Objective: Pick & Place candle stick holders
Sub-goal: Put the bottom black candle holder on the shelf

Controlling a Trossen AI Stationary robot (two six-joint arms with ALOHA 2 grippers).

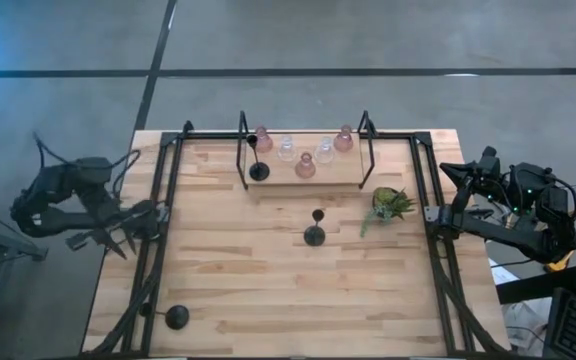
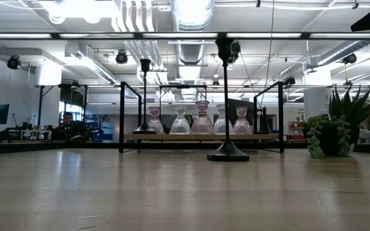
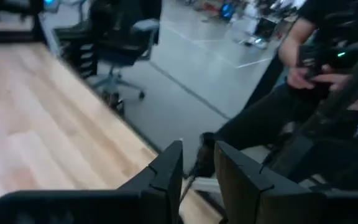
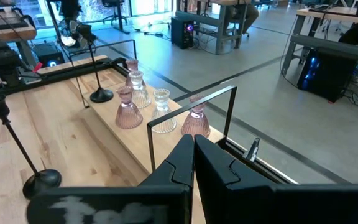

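Observation:
Several candle stick holders stand on a wooden shelf [image 1: 308, 180] at the far side: pink ones [image 1: 305, 165], clear ones [image 1: 286, 148] and a black one with a thin stem [image 1: 258, 170]. A second black holder [image 1: 315, 232] stands on its round base mid-table, and a third [image 1: 176, 317] stands near the front left corner. My left gripper [image 3: 199, 149] hangs part open above the table's left margin [image 1: 128, 230], with nothing between its fingers. My right gripper [image 4: 193, 149] is shut and empty at the right edge [image 1: 458, 190].
A black metal frame [image 1: 241, 150] rises around the shelf, and black rails [image 1: 163, 230] run along the table's left and right sides. A small green plant [image 1: 390, 203] sits right of centre. A person [image 3: 303, 68] sits beyond the table's edge in the left wrist view.

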